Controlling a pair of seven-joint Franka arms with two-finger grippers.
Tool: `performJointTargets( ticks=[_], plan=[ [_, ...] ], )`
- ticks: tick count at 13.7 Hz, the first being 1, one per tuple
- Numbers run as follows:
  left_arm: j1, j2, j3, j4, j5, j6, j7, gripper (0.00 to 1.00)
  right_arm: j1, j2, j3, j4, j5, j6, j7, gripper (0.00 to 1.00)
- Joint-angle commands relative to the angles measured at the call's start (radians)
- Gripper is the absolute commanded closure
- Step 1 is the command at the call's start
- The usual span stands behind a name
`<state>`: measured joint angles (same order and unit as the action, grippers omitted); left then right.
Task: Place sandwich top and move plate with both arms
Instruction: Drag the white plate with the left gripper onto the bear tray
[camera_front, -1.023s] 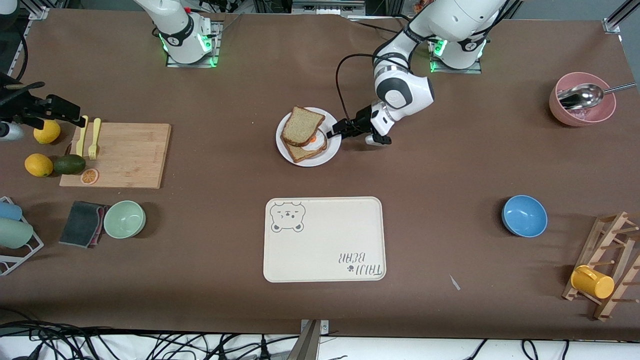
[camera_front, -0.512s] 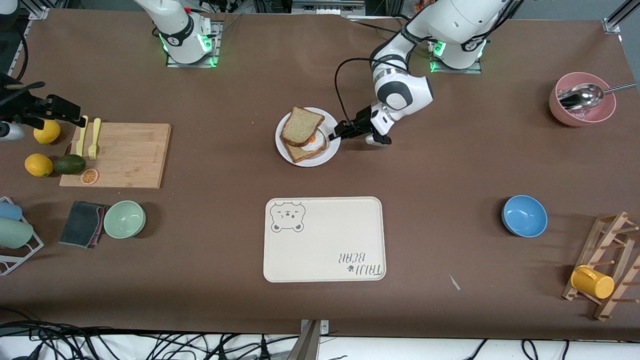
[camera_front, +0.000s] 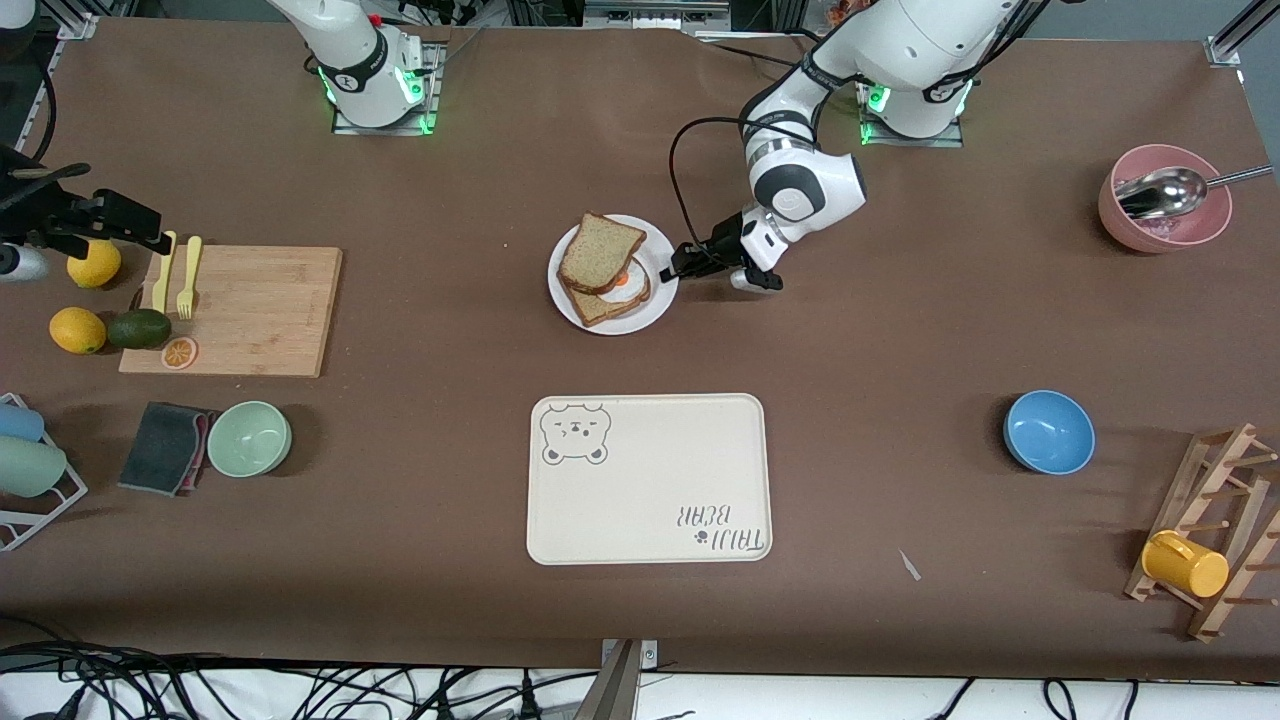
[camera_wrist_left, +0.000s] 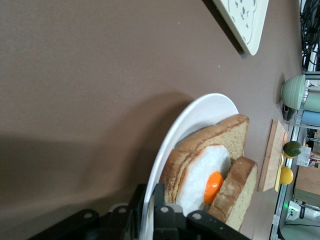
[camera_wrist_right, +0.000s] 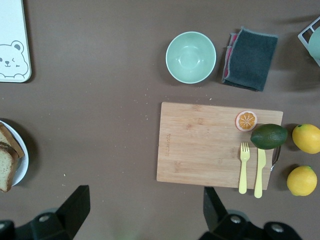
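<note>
Plate (camera_front: 656, 306): holds the egg-topped slice (camera_front: 622, 292) with the sandwich top (camera_front: 598, 252) leaning on it. Left end effector (camera_front: 672, 269) clamps the plate's rim. Right end effector (camera_wrist_right: 142, 207), spread wide, waits above the cutting board (camera_wrist_right: 210, 145). Pink bowl (camera_front: 1205, 228): a ladle (camera_front: 1165, 191).

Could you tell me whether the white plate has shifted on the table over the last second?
Yes, slightly. The plate, its rim pinched in the left claw, has slid toward the right arm's end, judged against the cream tray, which stayed put.
</note>
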<state>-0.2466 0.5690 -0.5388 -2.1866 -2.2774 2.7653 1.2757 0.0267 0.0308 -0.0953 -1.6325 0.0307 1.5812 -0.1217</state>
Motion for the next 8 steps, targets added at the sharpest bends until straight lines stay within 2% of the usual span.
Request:
performJointTargets(
  ticks=[1, 8],
  plan=[
    [0.003, 0.014, 0.0, 0.018, -0.047, 0.016, 0.051, 1.0, -0.005, 0.006, 0.006, 0.026, -0.006, -0.023, 0.002, 0.0],
    [0.033, -0.02, -0.003, 0.019, -0.048, 0.013, 0.051, 1.0, -0.005, 0.008, 0.006, 0.026, -0.008, -0.023, 0.002, 0.0]
  ],
)
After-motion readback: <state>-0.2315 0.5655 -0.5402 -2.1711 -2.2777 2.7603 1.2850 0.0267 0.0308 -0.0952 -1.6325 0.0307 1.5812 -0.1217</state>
